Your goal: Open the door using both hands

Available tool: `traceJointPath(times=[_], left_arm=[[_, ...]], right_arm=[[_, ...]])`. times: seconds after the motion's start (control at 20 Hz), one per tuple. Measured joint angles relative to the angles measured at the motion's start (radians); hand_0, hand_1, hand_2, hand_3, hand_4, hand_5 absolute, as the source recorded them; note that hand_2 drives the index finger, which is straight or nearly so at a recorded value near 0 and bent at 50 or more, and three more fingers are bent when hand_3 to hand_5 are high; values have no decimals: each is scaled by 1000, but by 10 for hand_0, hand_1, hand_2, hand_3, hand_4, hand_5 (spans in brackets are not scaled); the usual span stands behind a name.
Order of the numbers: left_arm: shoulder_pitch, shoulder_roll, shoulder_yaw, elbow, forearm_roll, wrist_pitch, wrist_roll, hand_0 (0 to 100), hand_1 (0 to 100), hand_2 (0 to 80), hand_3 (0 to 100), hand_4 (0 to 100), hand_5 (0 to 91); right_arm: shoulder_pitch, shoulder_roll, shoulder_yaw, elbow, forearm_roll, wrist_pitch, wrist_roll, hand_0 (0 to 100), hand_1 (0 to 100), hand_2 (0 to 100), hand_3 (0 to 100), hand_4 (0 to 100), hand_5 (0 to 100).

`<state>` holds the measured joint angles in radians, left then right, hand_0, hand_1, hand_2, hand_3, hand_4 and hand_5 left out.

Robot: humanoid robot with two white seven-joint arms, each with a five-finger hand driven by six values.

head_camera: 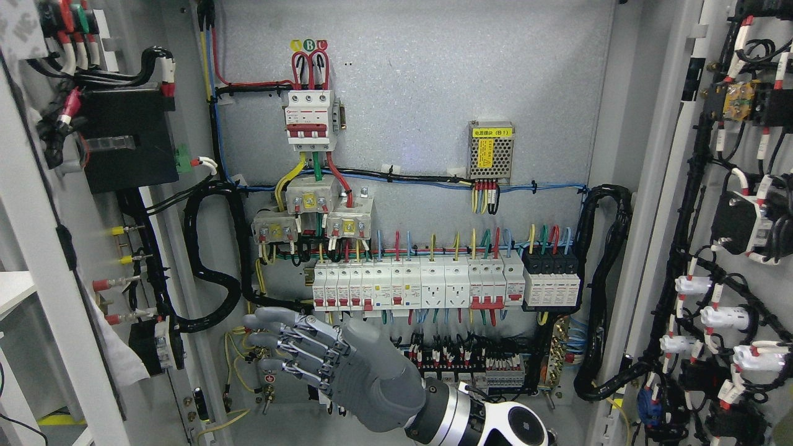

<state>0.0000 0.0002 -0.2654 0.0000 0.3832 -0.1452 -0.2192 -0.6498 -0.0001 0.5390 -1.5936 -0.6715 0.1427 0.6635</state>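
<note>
Head view: both cabinet doors stand swung wide, the left door [37, 235] and the right door [731, 248] (each lined with wiring). The right hand [334, 365] is inside by the breaker row [421, 282], fingers [279, 337] extended, relaxed, holding nothing

The back panel [409, 93] looks like matt grey metal with a fine speckled grain. The breakers [409, 285] are smooth white plastic. The right hand [328, 365] is matt grey plastic.

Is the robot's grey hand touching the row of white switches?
Cannot tell. In the head view the right hand sits just below the white breaker row, but depth is unclear.
</note>
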Motion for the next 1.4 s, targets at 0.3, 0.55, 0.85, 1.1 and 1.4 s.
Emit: traceJointPath(times=[0.3, 0.55, 0.85, 1.1, 1.4], left_arm=[[0, 0, 0, 0, 0, -3, -2, 291, 0, 28, 28, 33, 0], [-51, 0, 0, 0, 0, -4, -1, 291, 0, 28, 28, 33, 0], [-19, 0, 0, 0, 0, -3, 2, 291, 0, 28, 28, 32, 0], [-7, 0, 0, 0, 0, -2, 3, 291, 0, 28, 28, 33, 0], [-2, 0, 0, 0, 0, -1, 1, 291, 0, 28, 28, 33, 0]], right_arm=[[1, 0, 81, -7, -1, -10, 2, 219, 0, 0, 0, 0, 0], [-1, 0, 139, -9, -2, -31, -8, 219, 0, 0, 0, 0, 0], [-33, 0, 190, 1, -2, -46, -37, 219, 0, 0, 0, 0, 0], [-59, 0, 226, 12, -4, -49, -52, 219, 0, 0, 0, 0, 0], [-72, 0, 267, 19, -20, -67, -55, 219, 0, 0, 0, 0, 0]])
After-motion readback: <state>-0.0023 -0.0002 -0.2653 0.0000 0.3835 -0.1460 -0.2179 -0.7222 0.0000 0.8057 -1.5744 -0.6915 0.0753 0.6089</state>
